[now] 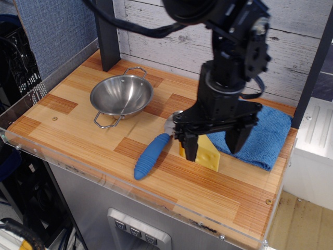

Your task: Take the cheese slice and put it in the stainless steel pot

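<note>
We see the tool [212, 145] spread wide, released, straddling the cheese slice [207, 153] on the tabletop [78, 130]. Spoon [154, 150] lies just left of the cheese, blue cloth [265, 136] right, stainless steel pot [121, 96] well apart to the upper left.

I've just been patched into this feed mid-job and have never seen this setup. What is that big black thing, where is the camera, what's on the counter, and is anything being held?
The big black thing is a robot arm ending in a gripper, a two-fingered claw. The single camera looks down at the wooden counter from in front and above. On it lie a stainless steel pot at the left, a blue-handled spoon in the middle, a yellow cheese slice and a blue cloth at the right. The gripper's fingers are spread open, either side of the cheese, with one finger in front of its left part. Nothing is held; the cheese sits on the counter and the pot is empty.
</note>
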